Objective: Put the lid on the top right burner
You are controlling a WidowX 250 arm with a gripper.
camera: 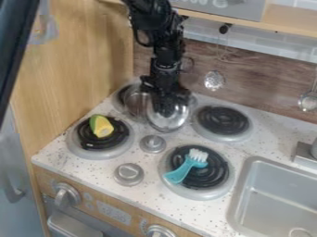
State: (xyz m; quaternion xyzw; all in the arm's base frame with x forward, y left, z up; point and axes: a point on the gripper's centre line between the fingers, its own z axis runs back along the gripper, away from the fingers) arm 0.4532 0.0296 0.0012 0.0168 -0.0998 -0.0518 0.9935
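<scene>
Progress: I judge this about midway, as the lid sits forward and to the right of the silver pot on the top left burner, and it is not yet on its target.
Left to do: the lid has to go across to the top right burner, level out and be let go there (a short trip, though I'd want clearance over the burner's raised edge).
Lid: round and silver, with a shiny face and a brighter rim; it tilts, its face turned partly toward my camera. I can't tell whether its back edge touches the pot.
End effector: it hangs down right over the lid's middle, dark against the metal. Whether it is pinching the lid I cannot tell, so I'd check the hold before any sideways move.
Front burners: the yellow-and-green toy food lies on the left one, the teal-handled brush on the right.
</scene>
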